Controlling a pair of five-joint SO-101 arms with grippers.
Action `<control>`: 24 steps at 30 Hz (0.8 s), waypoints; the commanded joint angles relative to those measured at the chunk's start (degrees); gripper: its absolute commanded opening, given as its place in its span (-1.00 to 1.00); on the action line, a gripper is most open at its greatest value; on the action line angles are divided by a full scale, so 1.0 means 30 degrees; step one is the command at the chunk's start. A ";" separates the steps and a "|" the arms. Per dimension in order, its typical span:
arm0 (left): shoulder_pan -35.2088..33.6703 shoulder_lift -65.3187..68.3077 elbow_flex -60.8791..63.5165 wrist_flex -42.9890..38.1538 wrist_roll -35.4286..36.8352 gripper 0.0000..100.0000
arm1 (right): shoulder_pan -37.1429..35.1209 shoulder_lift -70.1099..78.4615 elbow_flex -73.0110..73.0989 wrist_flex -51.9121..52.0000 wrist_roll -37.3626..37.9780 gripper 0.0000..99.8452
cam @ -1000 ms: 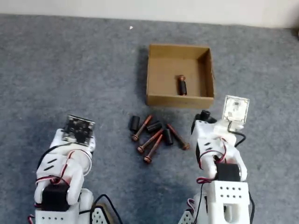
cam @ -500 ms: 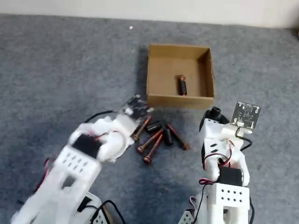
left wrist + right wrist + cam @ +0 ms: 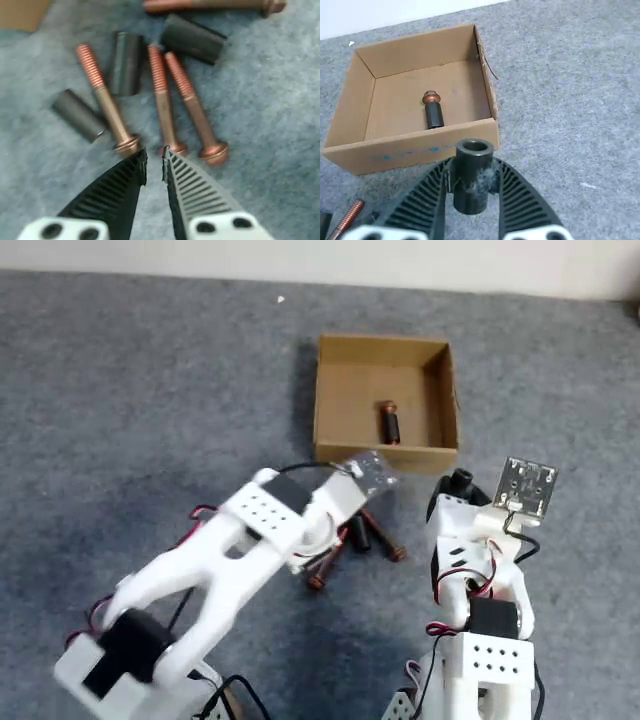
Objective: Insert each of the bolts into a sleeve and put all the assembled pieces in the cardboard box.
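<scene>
**Left gripper over the loose pile, right gripper holding a sleeve**

The grey carpet (image 3: pixel 120 390) is stretching wide and bare to both sides, and its far edge is meeting a pale wall (image 3: pixel 300 255). The cardboard box (image 3: pixel 385 455) is sitting open-topped near that far edge, with free carpet all around it. Faint blue marks on its front wall are too blurred to read.

The left arm (image 3: pixel 250 540) is lying slantwise across the carpet from the near corner to the pile just in front of the box. The right arm (image 3: pixel 475 570) is standing beside the pile, short of the box's near corner.

The left gripper (image 3: pixel 153 160) is hovering just above the bolt heads, its fingers parted by a narrow slit and gripping nothing. The right gripper (image 3: pixel 472 167) is clamping one black sleeve (image 3: pixel 475 150) upright, in front of the box.

Four loose bolts (image 3: pixel 162 100) and three loose sleeves (image 3: pixel 127 62) are lying close together on the carpet. One assembled piece (image 3: pixel 432 110) is lying in the box.
</scene>
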 commanded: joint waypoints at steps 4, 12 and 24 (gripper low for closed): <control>0.0484 0.3326 -0.2300 -0.1289 0.1436 -0.82 | 0.0308 -0.0571 -0.0190 -0.0718 -0.0264 -0.99; 0.0513 0.6696 -0.4322 -0.1465 0.1524 -0.84 | 0.0308 -0.0601 -0.0190 -0.0718 -0.0234 -0.99; 0.0894 0.6667 -0.4352 -0.0791 0.1553 -0.99 | 0.0308 -0.0601 -0.0190 -0.0718 -0.0234 -0.99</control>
